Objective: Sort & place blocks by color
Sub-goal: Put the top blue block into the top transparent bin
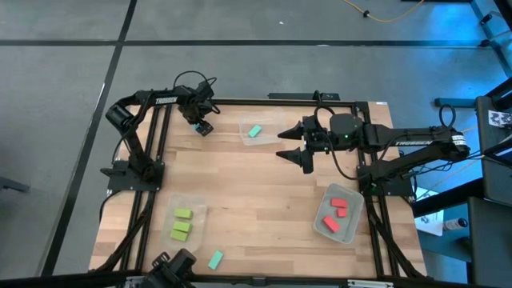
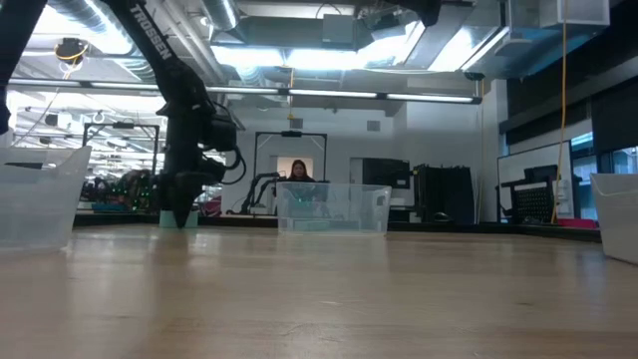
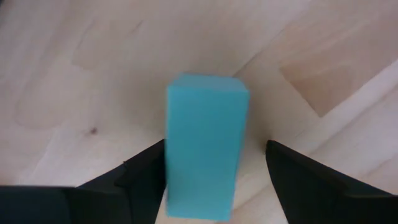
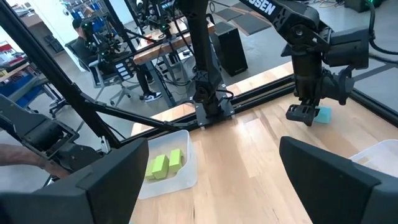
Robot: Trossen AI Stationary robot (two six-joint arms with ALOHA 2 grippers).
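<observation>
On the wooden table (image 1: 256, 192) we see the left gripper (image 1: 202, 126) closing around a teal block (image 3: 205, 146); the right gripper (image 1: 294, 146), near the far tub (image 1: 258, 130), is spread open.

Three clear plastic tubs (image 1: 254, 132) (image 1: 186, 222) (image 1: 340, 213) spread well apart on wooden table (image 1: 256, 192); person (image 2: 298, 172) beyond, in room

A: Where are the greens (image 1: 182, 225)?
B: Three, side by side in the near-left tub.
A: Reds (image 1: 336, 211)?
B: Three in the near-right tub.
A: Teals?
B: One (image 1: 254, 131) in the far tub, one (image 1: 215, 259) loose at the near edge, one (image 3: 204, 144) between the left fingers, on the table.
</observation>
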